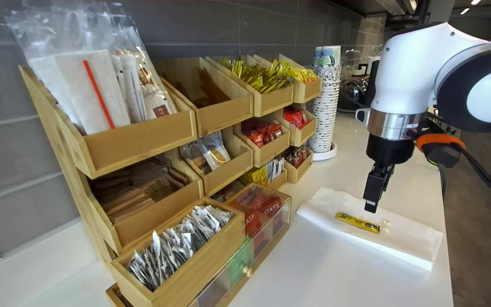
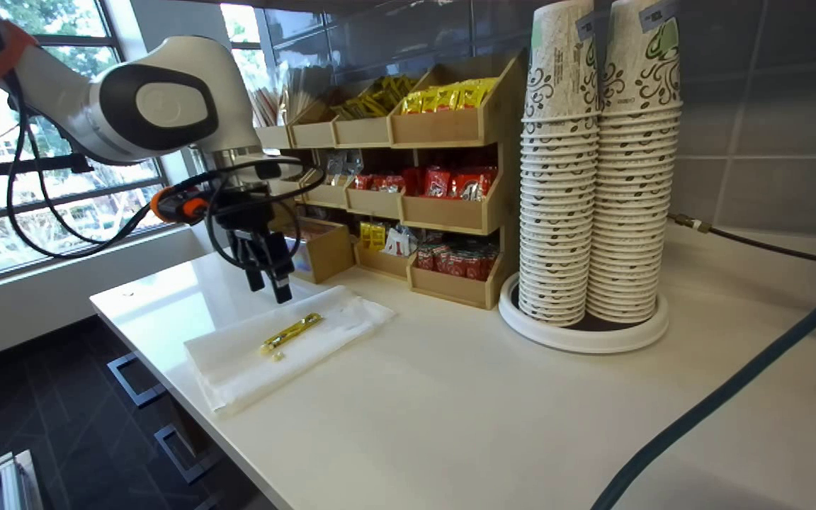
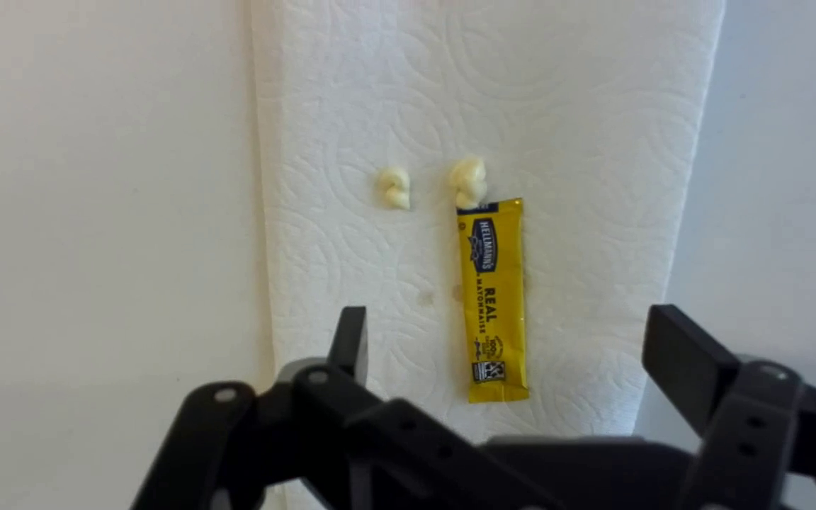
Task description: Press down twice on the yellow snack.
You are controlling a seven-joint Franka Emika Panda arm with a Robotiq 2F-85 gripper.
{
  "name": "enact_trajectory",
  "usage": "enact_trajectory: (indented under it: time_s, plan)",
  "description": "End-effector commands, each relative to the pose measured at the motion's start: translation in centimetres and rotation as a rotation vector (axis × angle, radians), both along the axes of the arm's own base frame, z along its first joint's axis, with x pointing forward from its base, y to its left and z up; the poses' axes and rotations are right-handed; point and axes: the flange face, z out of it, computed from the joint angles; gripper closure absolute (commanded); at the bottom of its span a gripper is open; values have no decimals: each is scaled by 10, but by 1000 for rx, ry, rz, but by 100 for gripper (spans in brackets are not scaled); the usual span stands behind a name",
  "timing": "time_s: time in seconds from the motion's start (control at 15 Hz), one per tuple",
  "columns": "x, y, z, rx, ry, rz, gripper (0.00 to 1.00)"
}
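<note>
The yellow snack (image 3: 494, 304) is a flat, narrow packet with dark "Real Mayonnaise" print. It lies on a folded white paper towel (image 3: 351, 106) and also shows in both exterior views (image 1: 357, 223) (image 2: 293, 333). Two small cream-coloured blobs (image 3: 467, 183) lie on the towel by the packet's dark end; one touches or nearly touches it. My gripper (image 3: 507, 319) is open and empty, pointing down. In the wrist view the packet's lower part shows between the spread fingers. In both exterior views the gripper (image 1: 371, 207) (image 2: 270, 291) hangs above the towel, apart from the packet.
A wooden tiered organizer (image 1: 224, 117) with bins of packets stands along the wall beside the towel. Tall stacks of paper cups (image 2: 557, 227) stand on a round white tray (image 2: 585, 343). The counter's edge (image 1: 446, 243) runs close to the towel's outer end.
</note>
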Motion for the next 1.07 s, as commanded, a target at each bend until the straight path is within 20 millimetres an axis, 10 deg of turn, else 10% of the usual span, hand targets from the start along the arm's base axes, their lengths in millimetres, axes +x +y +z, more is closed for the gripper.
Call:
enact_trajectory:
  time_s: [0.0, 1.0]
  plan:
    - [-5, 3, 17, 9, 7, -13, 0]
    - [-7, 6, 27, 49, 3, -27, 0]
